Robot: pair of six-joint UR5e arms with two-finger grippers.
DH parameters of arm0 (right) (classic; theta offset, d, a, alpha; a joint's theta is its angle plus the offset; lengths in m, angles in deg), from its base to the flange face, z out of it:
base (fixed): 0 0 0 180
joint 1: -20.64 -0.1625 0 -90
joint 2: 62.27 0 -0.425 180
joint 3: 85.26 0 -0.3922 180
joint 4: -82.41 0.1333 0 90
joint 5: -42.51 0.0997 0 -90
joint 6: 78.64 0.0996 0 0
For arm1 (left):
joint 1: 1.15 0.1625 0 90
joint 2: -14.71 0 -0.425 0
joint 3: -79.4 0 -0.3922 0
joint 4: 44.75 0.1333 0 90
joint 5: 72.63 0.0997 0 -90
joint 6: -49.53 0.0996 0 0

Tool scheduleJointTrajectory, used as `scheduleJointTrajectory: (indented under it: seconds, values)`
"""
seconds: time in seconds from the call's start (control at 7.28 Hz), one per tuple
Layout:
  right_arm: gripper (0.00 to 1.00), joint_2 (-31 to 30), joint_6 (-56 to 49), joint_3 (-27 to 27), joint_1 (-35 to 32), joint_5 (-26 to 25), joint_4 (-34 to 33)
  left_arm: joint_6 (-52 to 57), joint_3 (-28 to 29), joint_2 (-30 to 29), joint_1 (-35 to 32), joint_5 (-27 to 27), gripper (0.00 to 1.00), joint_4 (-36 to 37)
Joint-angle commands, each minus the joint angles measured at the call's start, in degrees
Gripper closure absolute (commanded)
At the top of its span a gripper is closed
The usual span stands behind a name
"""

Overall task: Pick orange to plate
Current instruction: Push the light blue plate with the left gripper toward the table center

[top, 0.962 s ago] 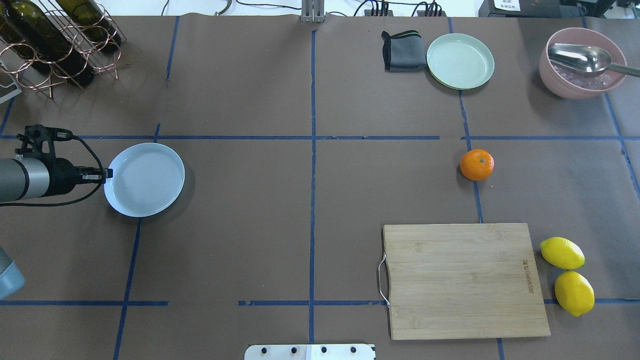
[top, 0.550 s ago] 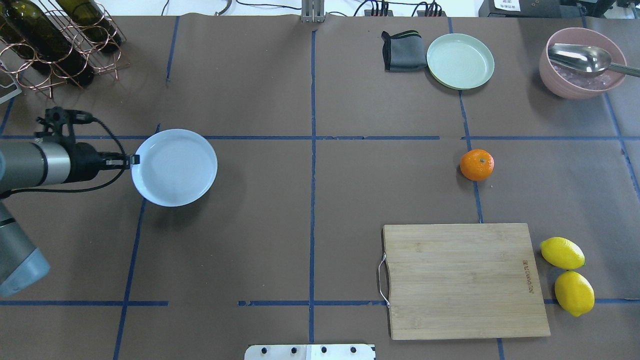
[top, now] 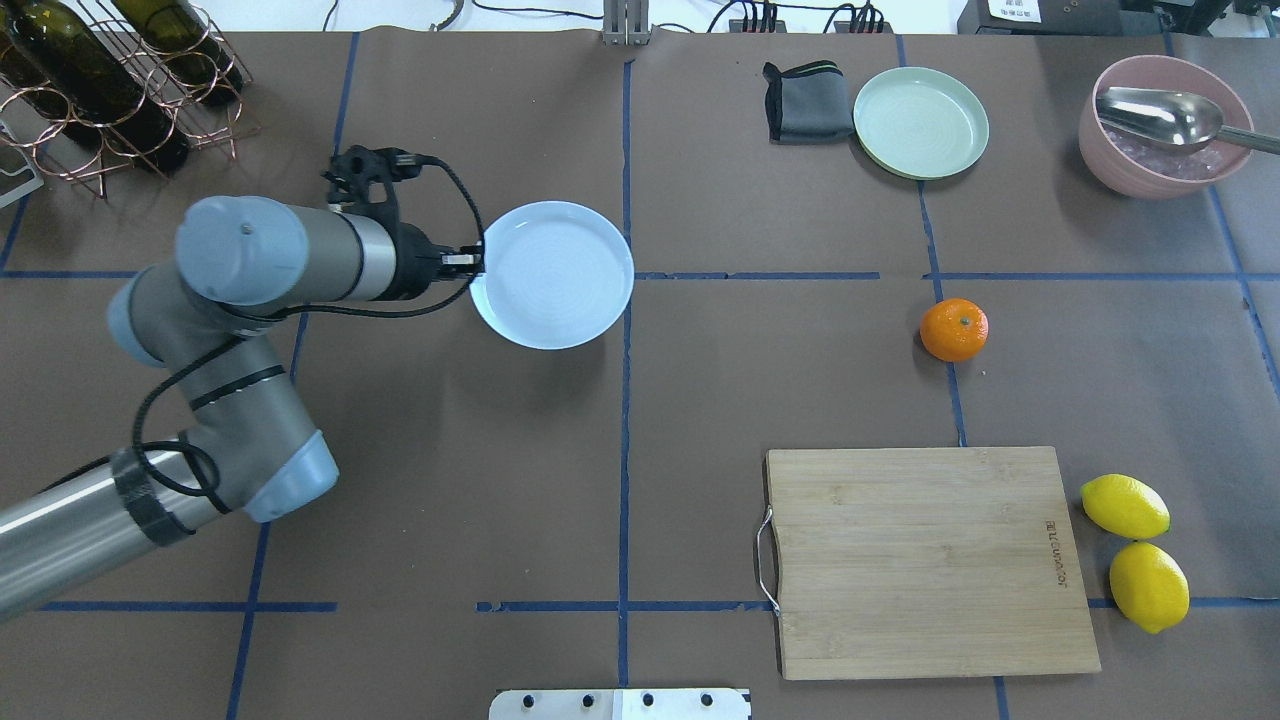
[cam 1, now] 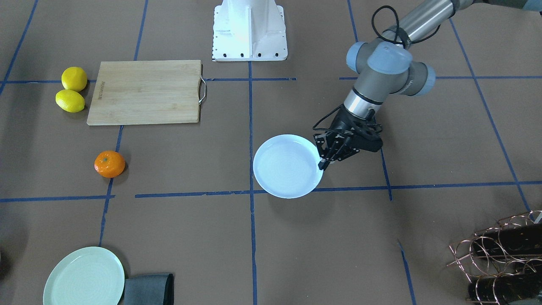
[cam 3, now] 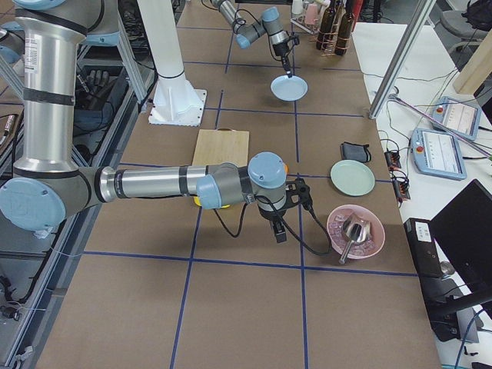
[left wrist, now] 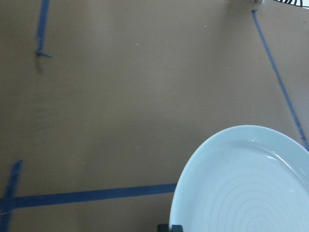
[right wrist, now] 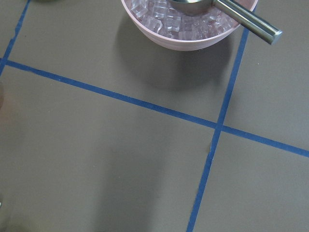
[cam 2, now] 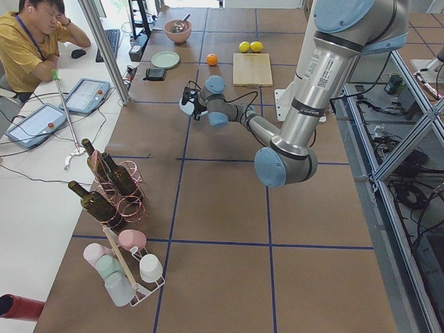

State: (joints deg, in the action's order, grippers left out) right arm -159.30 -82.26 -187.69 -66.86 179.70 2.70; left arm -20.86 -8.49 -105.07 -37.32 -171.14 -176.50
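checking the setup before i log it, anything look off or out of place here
The plate stands out: the left gripper pinches it by its rim, and its offset shadow suggests it hangs above the table, far from the orange. Nothing looks spilled or broken.

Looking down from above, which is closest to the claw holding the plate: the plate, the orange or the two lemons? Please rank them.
Measured from the left gripper in the overhead view:
1. the plate, pinched at its rim, mid-table.
2. the orange, well off to the right.
3. the lemons, farther right and nearer the robot.
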Motion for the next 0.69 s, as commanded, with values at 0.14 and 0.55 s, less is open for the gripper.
scheduleJointTrajectory:
  seconds: [0.14, 0.55]
  values:
    - [0.0, -0.01, 0.01, -0.05, 0.05, 0.0, 0.08, -2.12, 6.3, -5.55, 6.62, 5.32, 1.0, 0.71]
    - [0.0, -0.01, 0.01, 0.04, -0.03, 0.0, 0.0, -1.86, 7.03, -5.47, 6.99, 6.4, 1.0, 0.27]
